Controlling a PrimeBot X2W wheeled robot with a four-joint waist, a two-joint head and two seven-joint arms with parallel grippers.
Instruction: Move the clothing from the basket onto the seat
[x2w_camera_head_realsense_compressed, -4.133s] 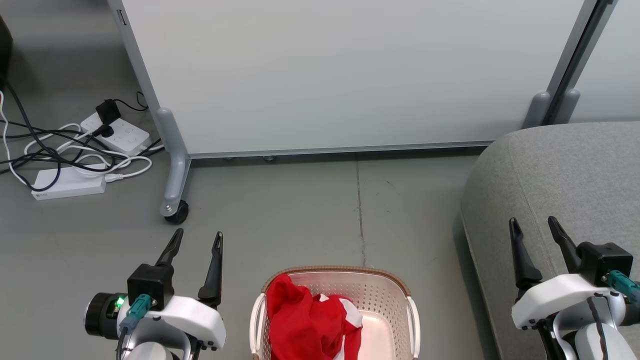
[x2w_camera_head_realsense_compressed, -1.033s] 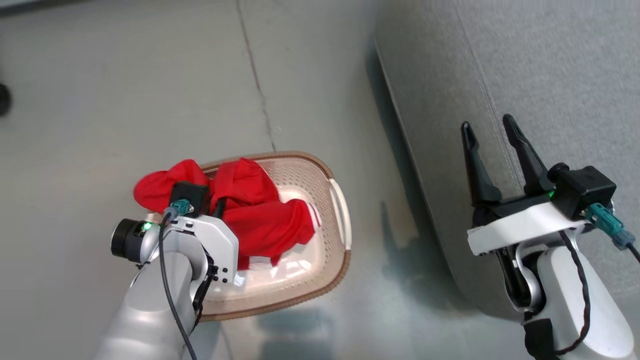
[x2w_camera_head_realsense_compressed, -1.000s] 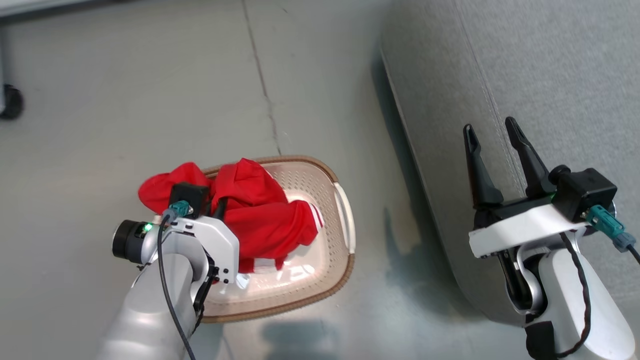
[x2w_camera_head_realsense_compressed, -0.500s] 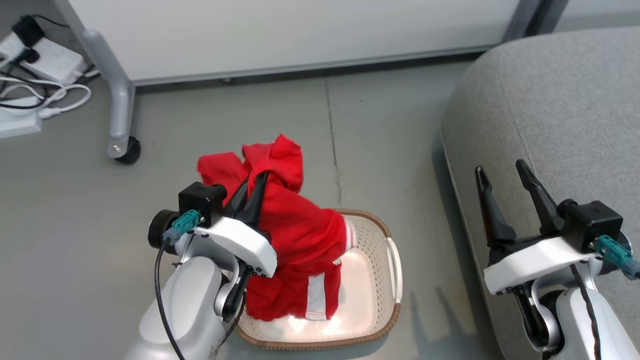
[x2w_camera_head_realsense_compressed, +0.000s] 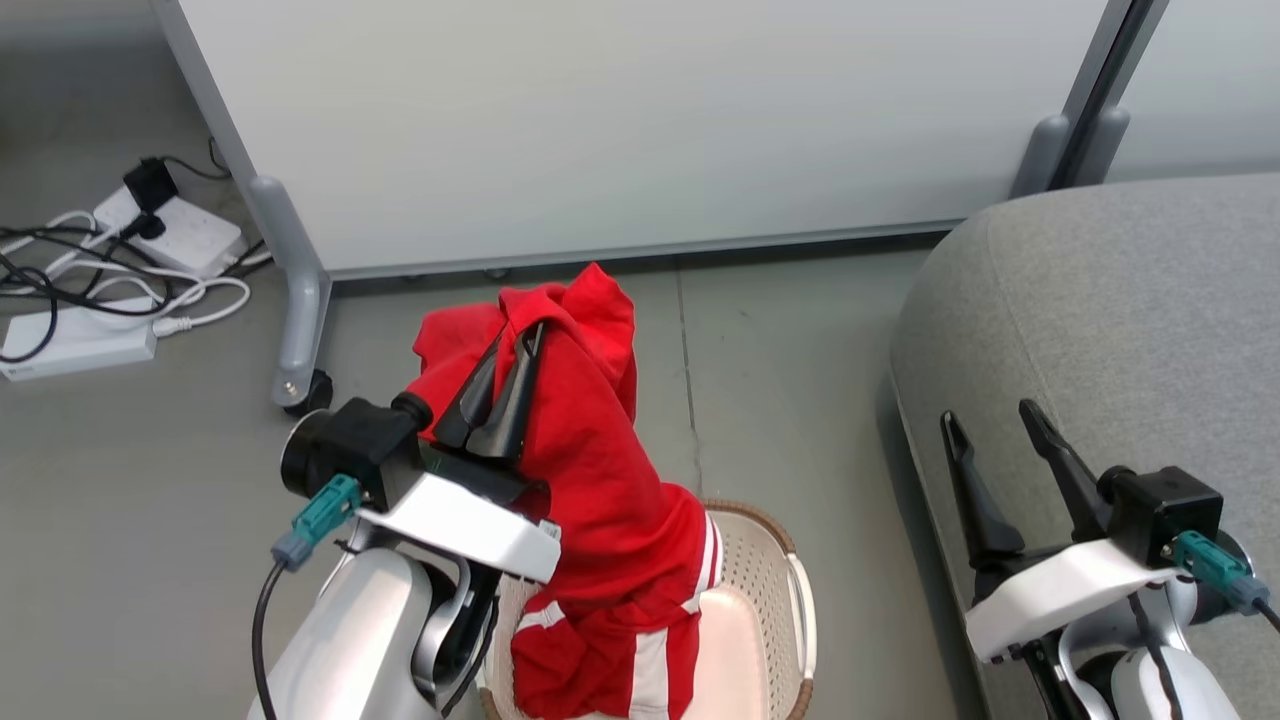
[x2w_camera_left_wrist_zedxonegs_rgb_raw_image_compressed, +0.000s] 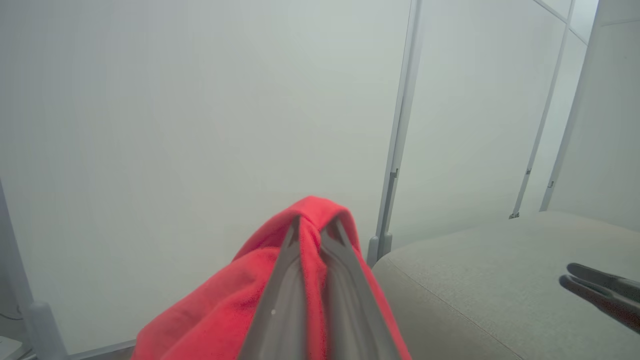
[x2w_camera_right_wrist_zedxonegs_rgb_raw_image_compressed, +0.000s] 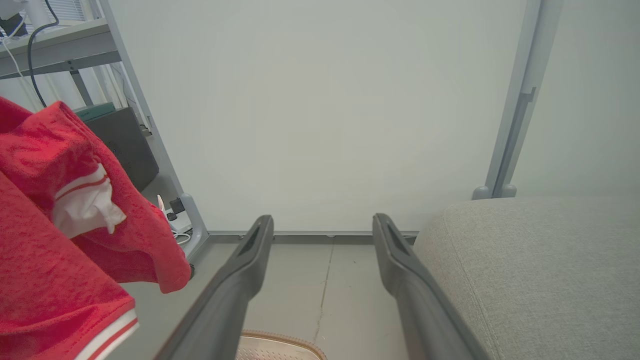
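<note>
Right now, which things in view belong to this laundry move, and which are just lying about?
Part of the job:
- clothing, pinched in the shut left gripper
- basket
- seat
- right gripper, open and empty

Lying about:
- partition panel
- power strips
- cables on the floor

Soft matt red cloth clothing (x2w_camera_head_realsense_compressed: 600, 500), perforated glossy plastic basket (x2w_camera_head_realsense_compressed: 755, 565), coarse-woven grey fabric seat (x2w_camera_head_realsense_compressed: 1100, 300)
</note>
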